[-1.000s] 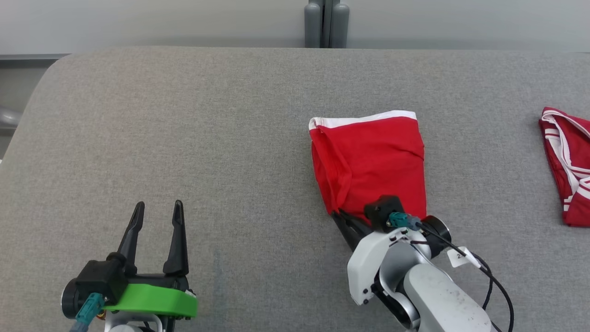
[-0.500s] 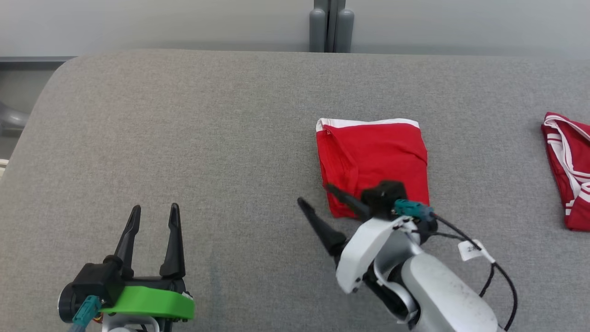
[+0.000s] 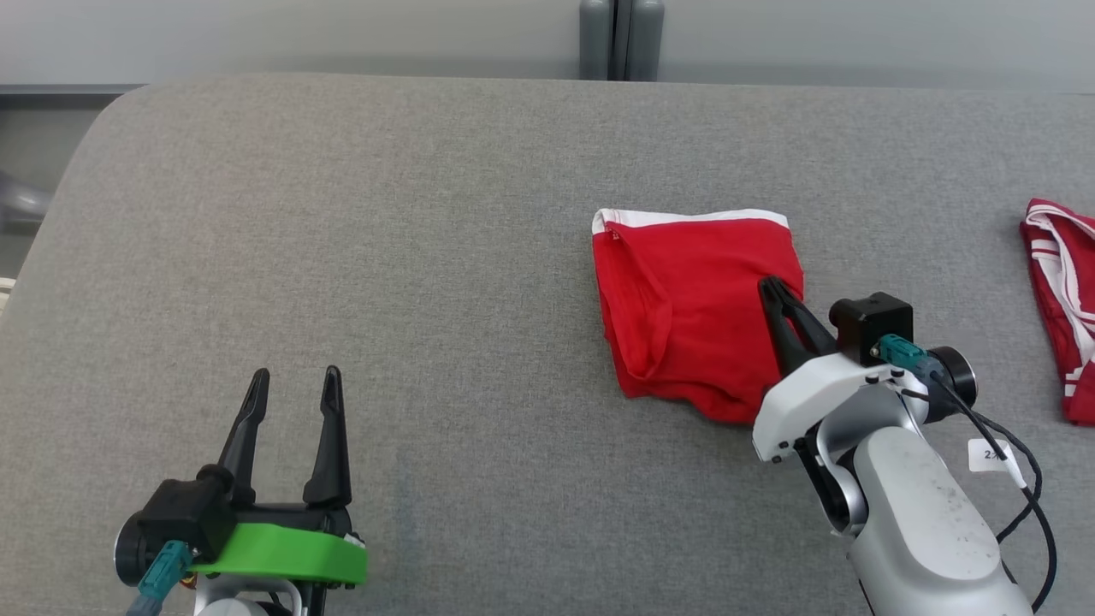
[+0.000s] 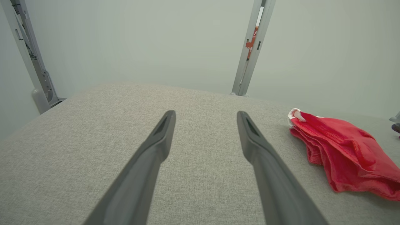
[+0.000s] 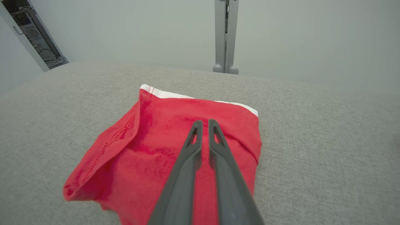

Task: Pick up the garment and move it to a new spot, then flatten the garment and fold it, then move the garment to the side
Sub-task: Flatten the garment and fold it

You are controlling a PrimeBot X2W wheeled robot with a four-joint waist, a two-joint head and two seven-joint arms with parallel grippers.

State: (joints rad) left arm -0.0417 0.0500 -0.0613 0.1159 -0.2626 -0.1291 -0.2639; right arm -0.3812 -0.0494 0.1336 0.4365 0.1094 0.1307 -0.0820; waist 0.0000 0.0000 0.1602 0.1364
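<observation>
Red folded garment (image 3: 684, 316) lies flat right of centre on the grey worktop (image 3: 385, 214). Right gripper (image 3: 768, 284) sits over its right edge, fingers almost together; half a second ago they were spread wide at the near-left corner. Left gripper (image 3: 295, 374) unchanged near the front edge, fingers apart, holding nothing. Second red garment (image 3: 1065, 299) at the right edge.

Head camera high over table (image 3: 342, 214), wrist cameras low along it, red garment (image 3: 684, 316) in all
</observation>
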